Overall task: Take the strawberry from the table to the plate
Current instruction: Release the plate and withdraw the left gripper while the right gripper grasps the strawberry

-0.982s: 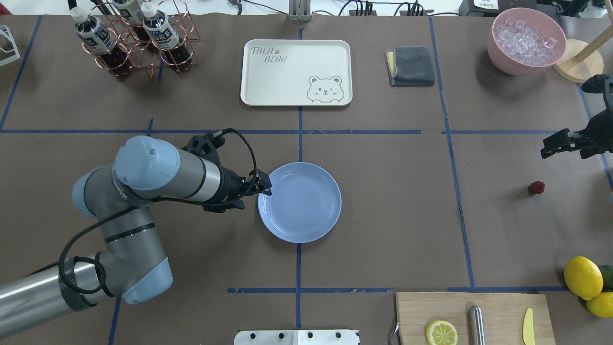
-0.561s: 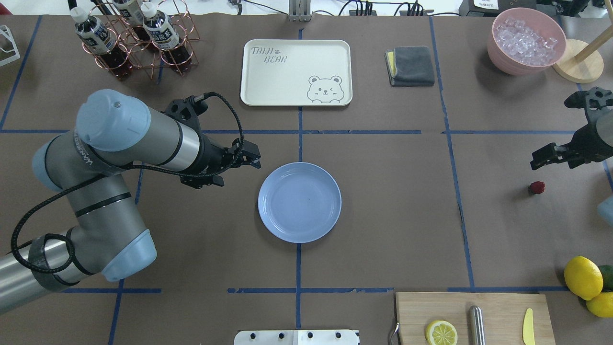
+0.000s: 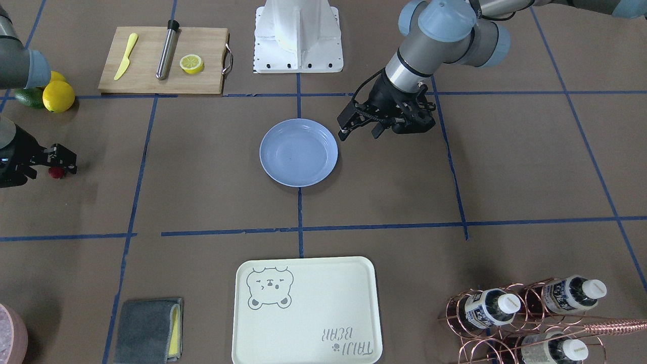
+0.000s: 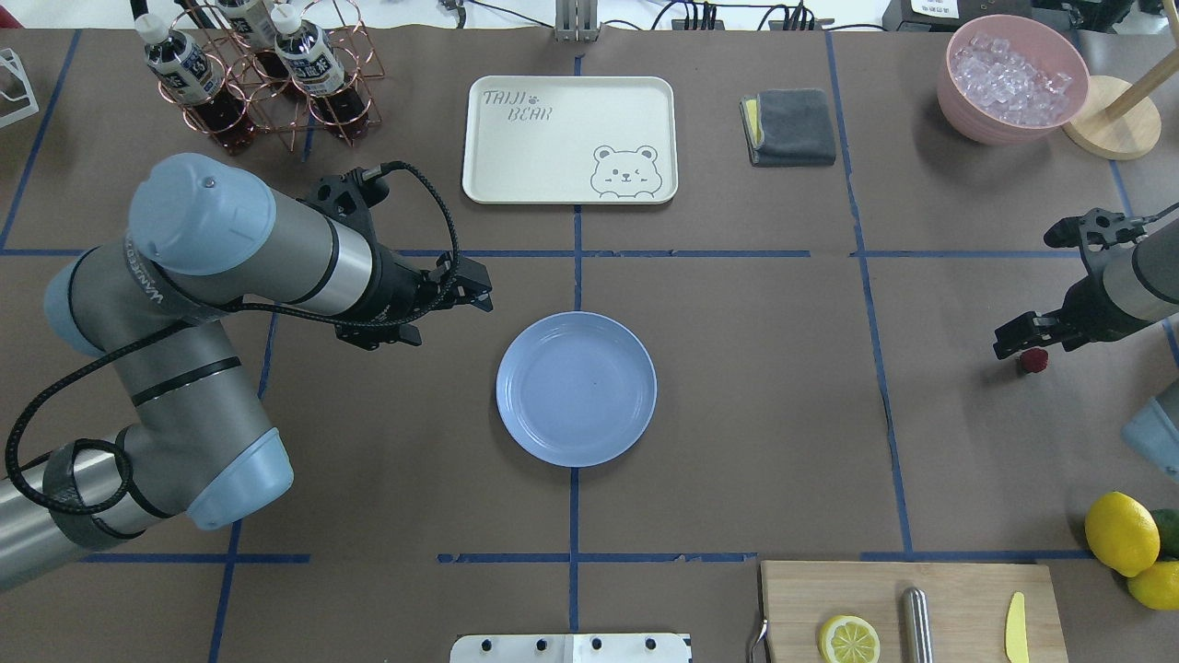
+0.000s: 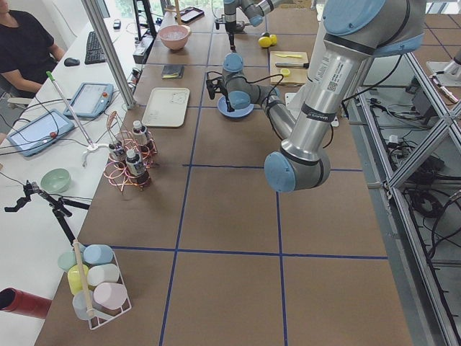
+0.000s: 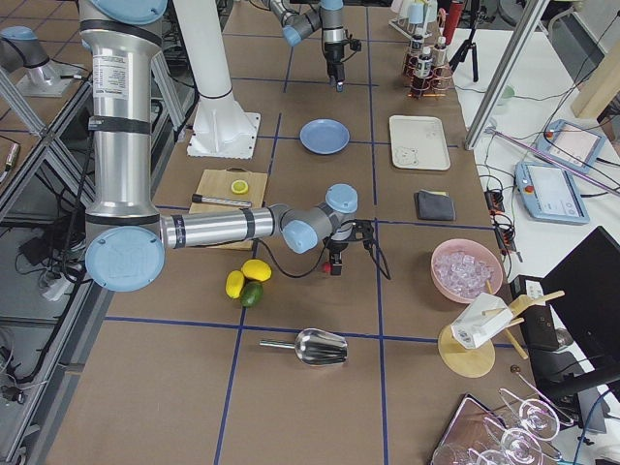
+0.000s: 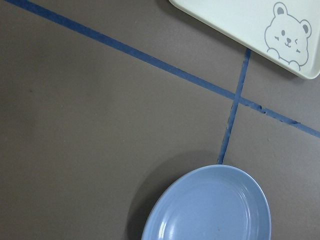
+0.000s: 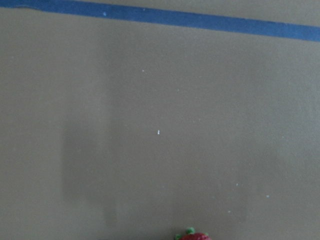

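The strawberry (image 4: pixel 1033 360) is a small dark-red berry on the brown table (image 4: pixel 737 414), far right of the plate. My right gripper (image 4: pixel 1011 348) hangs open just over it and slightly to its left, holding nothing. In the front view the strawberry (image 3: pixel 55 173) peeks out below the right gripper (image 3: pixel 63 161). The right wrist view catches only the top of the strawberry (image 8: pixel 195 236) at its bottom edge. The light-blue plate (image 4: pixel 516 414) lies empty at the table's centre. My left gripper (image 4: pixel 481 288) is open and empty, up and left of the plate's rim, apart from it.
A cream bear tray (image 4: pixel 569 138) lies behind the plate. A copper bottle rack (image 4: pixel 267 74) stands at the back left, a grey cloth (image 4: pixel 789 126) and a pink bowl of ice (image 4: pixel 1013 78) at the back right. Lemons (image 4: pixel 1121 532) and a cutting board (image 4: pixel 907 612) are at the near right.
My left gripper has drawn back from the plate's left rim, up and to the left. My right gripper has come down and inward until it hangs just over the strawberry.
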